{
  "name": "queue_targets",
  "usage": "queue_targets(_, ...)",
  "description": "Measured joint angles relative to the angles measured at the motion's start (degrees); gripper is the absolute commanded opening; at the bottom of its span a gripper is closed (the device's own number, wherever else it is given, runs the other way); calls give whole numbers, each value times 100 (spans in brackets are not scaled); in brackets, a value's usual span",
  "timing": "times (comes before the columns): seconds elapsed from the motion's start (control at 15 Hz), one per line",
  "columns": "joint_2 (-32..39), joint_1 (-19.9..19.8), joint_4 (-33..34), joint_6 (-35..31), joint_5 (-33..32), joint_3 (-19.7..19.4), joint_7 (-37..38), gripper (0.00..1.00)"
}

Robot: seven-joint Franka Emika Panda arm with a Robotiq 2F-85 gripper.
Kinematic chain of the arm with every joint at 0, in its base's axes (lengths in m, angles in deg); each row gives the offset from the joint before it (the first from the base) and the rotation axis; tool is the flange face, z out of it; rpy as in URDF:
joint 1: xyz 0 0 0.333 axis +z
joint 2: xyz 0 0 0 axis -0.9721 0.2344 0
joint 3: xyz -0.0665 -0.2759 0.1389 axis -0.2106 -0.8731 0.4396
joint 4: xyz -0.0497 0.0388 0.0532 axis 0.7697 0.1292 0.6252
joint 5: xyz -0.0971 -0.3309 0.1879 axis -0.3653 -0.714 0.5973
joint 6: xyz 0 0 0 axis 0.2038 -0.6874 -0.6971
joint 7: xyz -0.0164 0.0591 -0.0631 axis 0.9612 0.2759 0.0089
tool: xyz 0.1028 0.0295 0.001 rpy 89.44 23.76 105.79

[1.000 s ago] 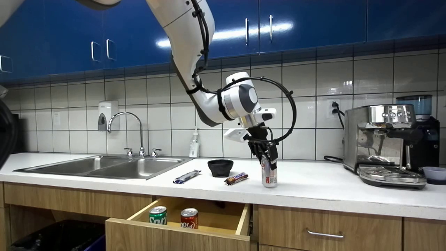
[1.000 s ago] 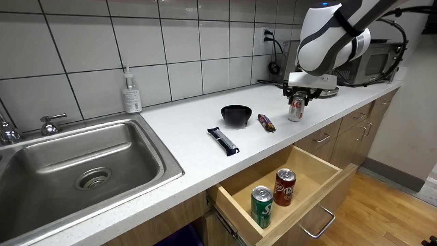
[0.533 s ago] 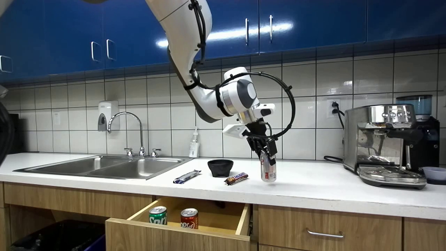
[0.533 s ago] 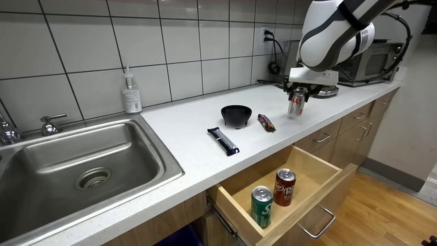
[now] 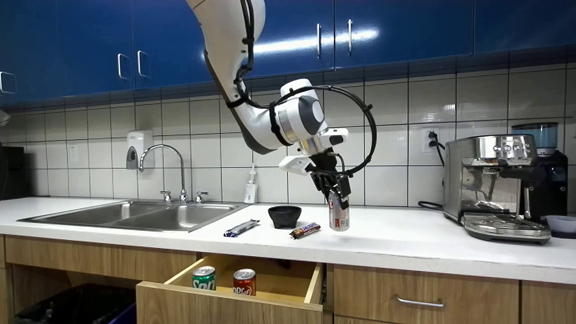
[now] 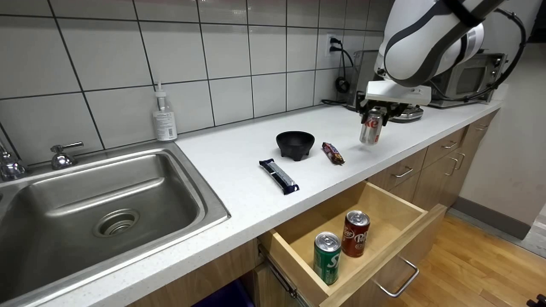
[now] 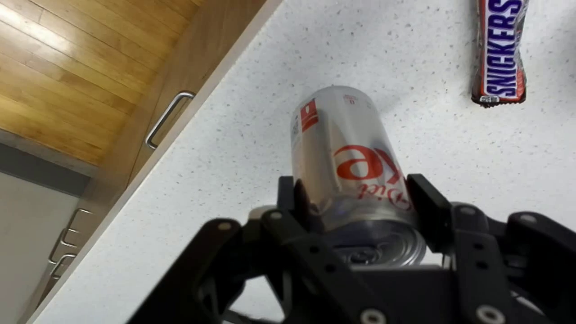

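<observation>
At the left in an exterior view, a double-bowl stainless-steel sink [image 5: 153, 220] is set into the white countertop [image 5: 405, 234], with a gooseneck faucet [image 5: 182, 180] behind it. Below and to its right, a wooden drawer [image 5: 229, 306] stands pulled out, a green Sprite can [image 5: 204, 279] upright inside it and, a little further right, a dark red Dr Pepper can [image 5: 244, 283], also upright. Up on the countertop lies a bar in a blue and silver wrapper [image 5: 241, 228], with a pump bottle [image 5: 251, 189] further back; next come a black footed bowl [image 5: 284, 217] and, near it, a Snickers bar [image 5: 305, 231]. Right of the Snickers bar, the gripper [image 7: 353, 193] points downward, and the wrist view shows it clamped from both sides on the upper part of a silver Diet Coke can [image 7: 344, 144]. The can hangs roughly upright, its base just above the countertop, near the Snickers bar but apart from it. Well to the right stands a stainless-steel espresso machine [image 5: 492, 195], and at the far right a coffee grinder [image 5: 555, 189] with a pale bowl [image 5: 561, 223] in front of it
</observation>
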Motion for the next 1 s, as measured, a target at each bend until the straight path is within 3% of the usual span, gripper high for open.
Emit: queue_targets(1.0, -1207, 93, -1427, -156, -732, 155, 0, 38)
